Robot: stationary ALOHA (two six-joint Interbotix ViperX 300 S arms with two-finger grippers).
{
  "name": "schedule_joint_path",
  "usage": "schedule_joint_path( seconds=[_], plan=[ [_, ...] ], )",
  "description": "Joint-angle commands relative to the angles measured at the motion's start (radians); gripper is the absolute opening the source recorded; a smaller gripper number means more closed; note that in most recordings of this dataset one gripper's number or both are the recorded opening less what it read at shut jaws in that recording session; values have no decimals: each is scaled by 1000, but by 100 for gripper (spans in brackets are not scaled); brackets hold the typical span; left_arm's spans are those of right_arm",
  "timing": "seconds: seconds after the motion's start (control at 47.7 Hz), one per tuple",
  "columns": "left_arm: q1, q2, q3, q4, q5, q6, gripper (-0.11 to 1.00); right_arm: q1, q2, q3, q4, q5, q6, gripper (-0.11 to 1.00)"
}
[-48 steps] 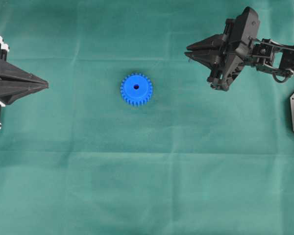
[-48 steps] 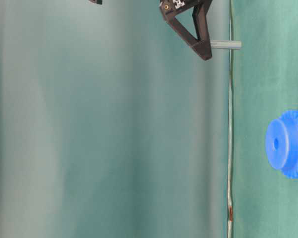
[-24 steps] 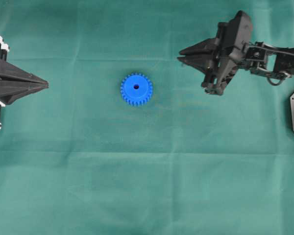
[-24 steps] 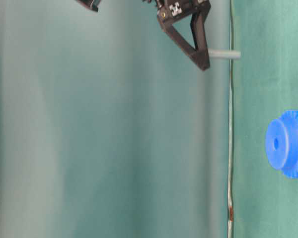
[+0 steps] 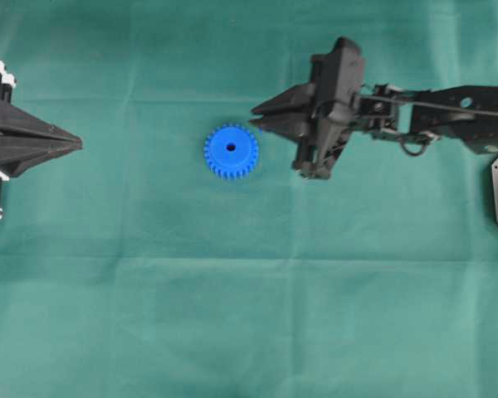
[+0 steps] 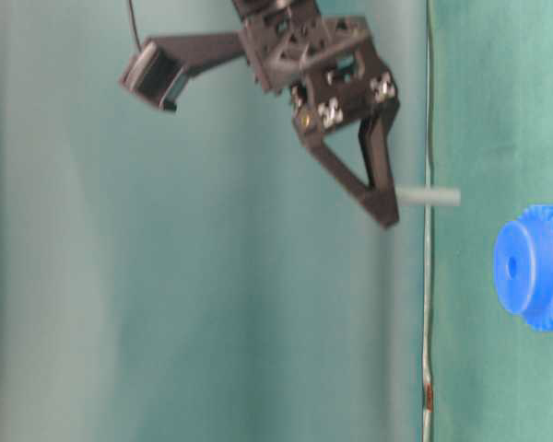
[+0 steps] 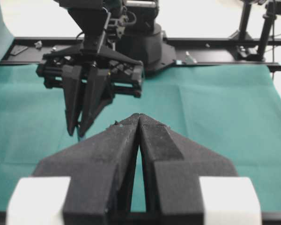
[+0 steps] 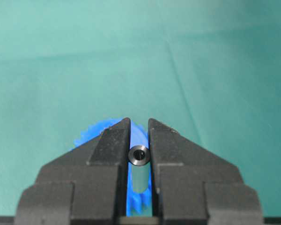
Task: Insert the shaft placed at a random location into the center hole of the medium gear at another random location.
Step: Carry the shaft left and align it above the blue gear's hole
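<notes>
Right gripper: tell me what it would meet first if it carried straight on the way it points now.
Probably the medium gear. In the overhead view the right gripper, shut on the shaft, points toward the gear's upper edge. But it rides above the cloth, so it might pass over it; depth is unclear.

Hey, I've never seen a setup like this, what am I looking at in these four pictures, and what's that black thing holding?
These are two robot arms over a green cloth, each ending in a two-fingered gripper. One picture looks straight down, one looks from table level and shows turned sideways, and two come from cameras on the arms' wrists. On the cloth lies a blue gear with a center hole. The right gripper pinches a small metal shaft, seen end-on in its own wrist view, above and just beside the gear. The left gripper sits shut and empty at the cloth's edge.
</notes>
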Motion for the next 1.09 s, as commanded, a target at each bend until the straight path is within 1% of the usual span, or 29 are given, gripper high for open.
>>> schedule_joint_path(
  seconds=[0.0, 0.273, 0.441, 1.07],
  plan=[
    [3, 5, -21, 3, -6, -2, 0, 14, 6, -54, 3, 2, 0, 11],
    [3, 6, -21, 3, -6, -2, 0, 32, 72, -132, 3, 3, 0, 11],
    [3, 5, -21, 2, -6, -2, 0, 40, 98, -158, 5, 9, 0, 11],
    [3, 6, -21, 3, -6, -2, 0, 41, 112, -160, 5, 11, 0, 11]
  ],
)
